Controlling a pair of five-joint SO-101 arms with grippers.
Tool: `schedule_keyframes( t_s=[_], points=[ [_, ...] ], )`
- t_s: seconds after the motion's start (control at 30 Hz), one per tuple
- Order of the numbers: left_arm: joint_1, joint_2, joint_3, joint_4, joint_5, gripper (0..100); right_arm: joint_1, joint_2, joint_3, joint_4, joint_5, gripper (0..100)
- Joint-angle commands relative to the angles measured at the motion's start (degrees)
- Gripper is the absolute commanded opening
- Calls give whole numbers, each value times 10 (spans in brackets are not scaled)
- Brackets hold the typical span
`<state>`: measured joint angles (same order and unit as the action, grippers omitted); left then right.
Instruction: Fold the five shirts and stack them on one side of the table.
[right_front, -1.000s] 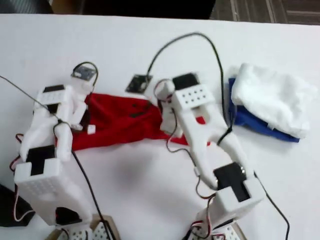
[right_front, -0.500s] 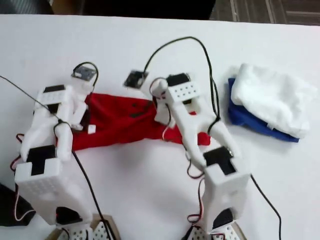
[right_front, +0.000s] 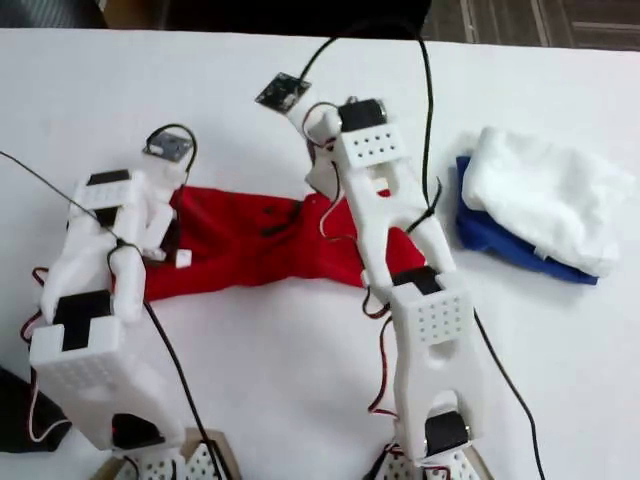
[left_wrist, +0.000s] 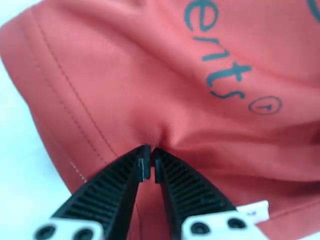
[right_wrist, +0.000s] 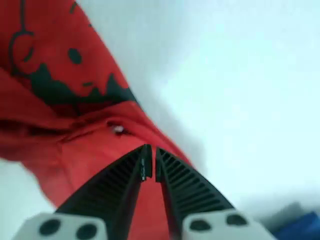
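Cloth first: the red shirt (right_front: 240, 250) lies on the white table (right_front: 300, 370) as a long, rumpled band. Its long axis runs across the table from one arm to the other, one end by the left arm and the other end under the forearm of the right arm. In the high view the far edge of the band rises to a peak near its middle, just below the right gripper (right_front: 318, 185). The dark print on the shirt shows faintly on top, near that peak.

The left gripper (left_wrist: 149, 155) is down on the shirt's left end, near a stitched hem. Its black ribbed fingers (left_wrist: 120, 180) are pressed together on a small pinch of red fabric, which puckers at the tips. In the high view this gripper (right_front: 168, 238) sits at the near-left part of the band.

The right gripper (right_wrist: 149, 152) has its fingers (right_wrist: 185, 185) drawn together with only a hairline gap. A ridge of the red shirt (right_wrist: 75, 145) runs up to the tips, so it appears clamped on the cloth. The dark print lies just beyond that ridge.

Well apart, on the right side of the table, a white shirt (right_front: 545, 195) rests on top of a blue shirt (right_front: 500, 240) in a loose pile. The blue one shows along the pile's near and left edges. A black cable (right_front: 425, 100) arcs over the right arm.
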<state>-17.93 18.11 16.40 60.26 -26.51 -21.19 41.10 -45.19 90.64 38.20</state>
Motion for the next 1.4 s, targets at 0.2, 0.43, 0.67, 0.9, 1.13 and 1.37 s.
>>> schedule_keyframes(
  t_s=[0.2, 0.43, 0.67, 0.9, 1.13, 1.37],
  points=[
    [8, 4, -10, -18, 1, 57, 6, -134, 72, 70, -4, 22],
    [8, 4, -10, -18, 1, 57, 23, -320, 383, -41, 15, 22],
    [8, 4, -10, -18, 1, 57, 61, -429, 659, -227, 16, 22],
    [8, 4, -10, -18, 1, 57, 111, -427, 738, -283, 43, 22],
    [8, 4, -10, -18, 1, 57, 163, -433, 801, -284, 64, 22],
    [8, 4, -11, -18, 1, 57, 131, -480, 809, -283, 62, 22]
  ],
)
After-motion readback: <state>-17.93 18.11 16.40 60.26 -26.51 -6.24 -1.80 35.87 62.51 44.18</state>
